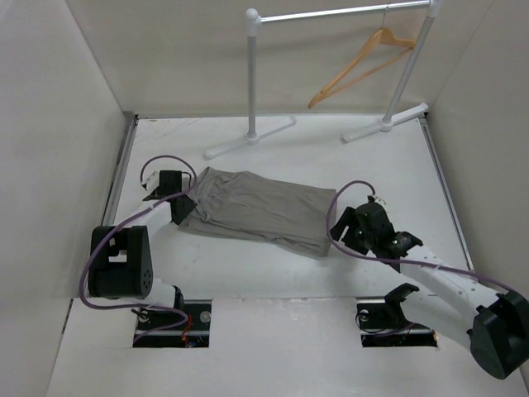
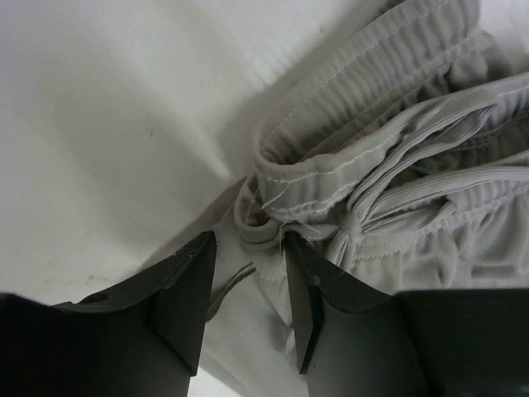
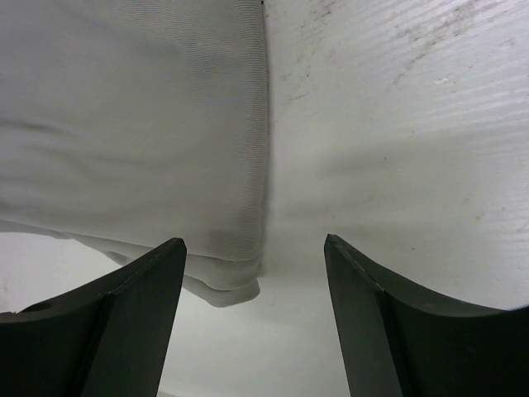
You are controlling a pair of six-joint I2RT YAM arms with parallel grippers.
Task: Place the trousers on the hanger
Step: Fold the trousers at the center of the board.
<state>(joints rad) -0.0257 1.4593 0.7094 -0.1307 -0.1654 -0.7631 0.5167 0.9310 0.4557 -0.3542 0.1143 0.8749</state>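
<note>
The grey-taupe trousers (image 1: 256,211) lie folded flat in the middle of the table, waistband to the left. The tan wooden hanger (image 1: 364,66) hangs by its hook from the rail at the back right, far from both arms. My left gripper (image 1: 187,203) is at the waistband end; in the left wrist view the gripper (image 2: 248,240) is open, its fingers straddling cloth beside the gathered waistband (image 2: 397,165). My right gripper (image 1: 347,227) is just off the leg end; in the right wrist view the gripper (image 3: 254,244) is wide open with the trousers' hem corner (image 3: 223,281) between its fingers.
The white-and-silver clothes rail (image 1: 252,74) stands at the back on two angled feet (image 1: 248,141). Pale walls close in the white table (image 1: 372,157) on the left, right and back. Two cable slots sit at the near edge by the arm bases.
</note>
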